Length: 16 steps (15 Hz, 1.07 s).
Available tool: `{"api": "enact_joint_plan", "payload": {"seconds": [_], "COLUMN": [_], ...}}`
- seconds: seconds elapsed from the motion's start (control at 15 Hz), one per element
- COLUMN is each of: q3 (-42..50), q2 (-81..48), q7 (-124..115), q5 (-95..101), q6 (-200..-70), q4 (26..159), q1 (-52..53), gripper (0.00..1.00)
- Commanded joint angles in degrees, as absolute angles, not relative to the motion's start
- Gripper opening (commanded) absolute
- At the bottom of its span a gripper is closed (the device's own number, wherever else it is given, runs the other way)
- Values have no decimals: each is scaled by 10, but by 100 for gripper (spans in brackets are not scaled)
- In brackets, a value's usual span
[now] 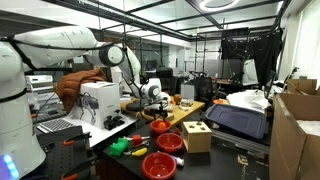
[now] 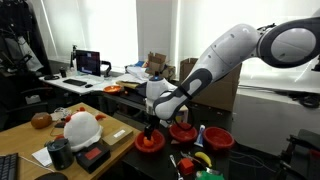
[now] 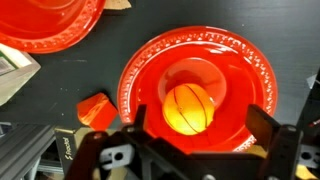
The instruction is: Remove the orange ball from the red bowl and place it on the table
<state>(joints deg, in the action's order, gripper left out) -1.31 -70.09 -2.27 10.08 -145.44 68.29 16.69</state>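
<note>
In the wrist view the orange ball (image 3: 189,107), with thin dark seam lines, lies in the middle of a red bowl (image 3: 140,70) on the dark table (image 3: 45,95). My gripper (image 3: 198,125) is open just above the bowl, one finger on each side of the ball, not touching it. In both exterior views the gripper (image 1: 157,112) (image 2: 150,124) points down over that red bowl (image 1: 160,126) (image 2: 150,143); the ball is visible there.
Two more red bowls stand close by (image 1: 170,142) (image 1: 158,165) (image 2: 183,130) (image 2: 218,138); one shows in the wrist view (image 3: 50,25). A small orange block (image 3: 95,108) lies beside the bowl. A tan wooden box (image 1: 196,136) and green and yellow toys (image 1: 125,147) are near.
</note>
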Motion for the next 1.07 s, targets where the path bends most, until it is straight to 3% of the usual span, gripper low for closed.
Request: {"api": "enact_joint_plan", "payload": {"seconds": [0.0, 1.0], "q3": [6, 15], "q2": [-760, -857], "q7": [-49, -119], "q5": [95, 84], "q6": [-1446, -1371], "q4": [597, 433], "q1": [175, 192], "gripper": [100, 100]}}
